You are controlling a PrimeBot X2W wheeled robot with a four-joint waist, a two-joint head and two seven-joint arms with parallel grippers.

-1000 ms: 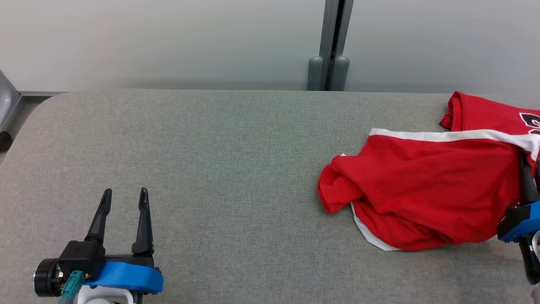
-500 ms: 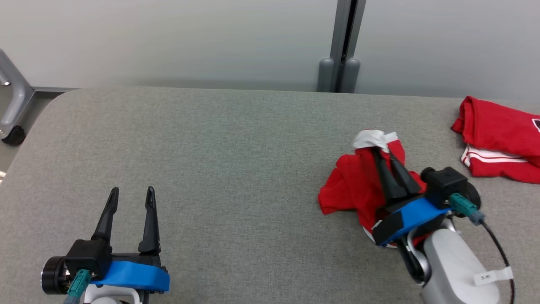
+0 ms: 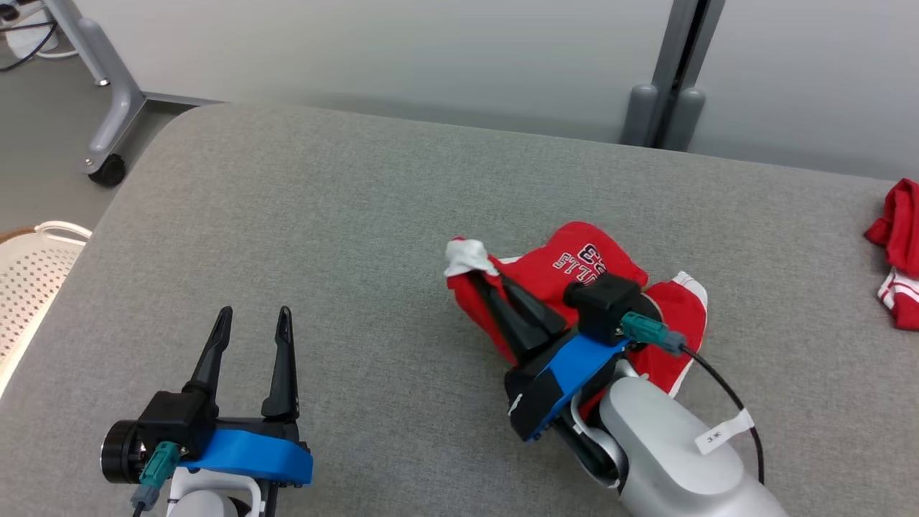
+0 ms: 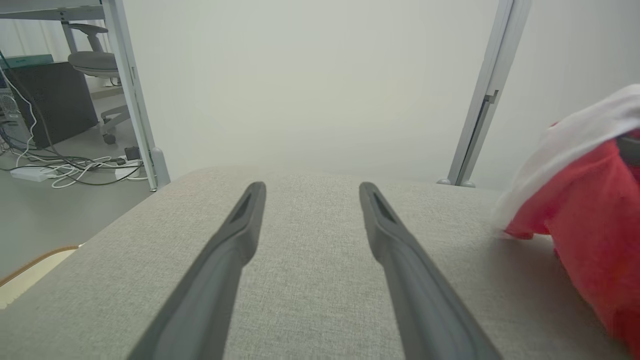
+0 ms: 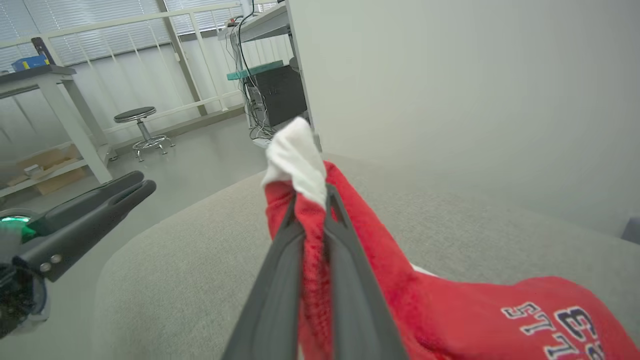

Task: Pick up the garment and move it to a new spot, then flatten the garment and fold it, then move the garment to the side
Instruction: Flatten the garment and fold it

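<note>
Head view: a grey fabric table (image 3: 359, 215) stands before a pale wall (image 3: 359, 43) and a grey post (image 3: 678, 72). The right gripper (image 3: 488, 276) pinches the white trim of the red garment (image 3: 596, 258) mid-table, and the left gripper (image 3: 255, 314) is spread over bare cloth. Left wrist view: an office chair (image 4: 92, 60) and floor cables (image 4: 75, 172). Right wrist view: a stool (image 5: 135, 115) and blinds (image 5: 75, 15).

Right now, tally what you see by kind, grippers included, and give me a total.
Garments: 2, the garment pinched in the right gripper, and a second garment far right on the table.
Grippers: 2, the right gripper and the open left gripper.
Baskets: 1, a basket beside the table.
Total: 5.
</note>
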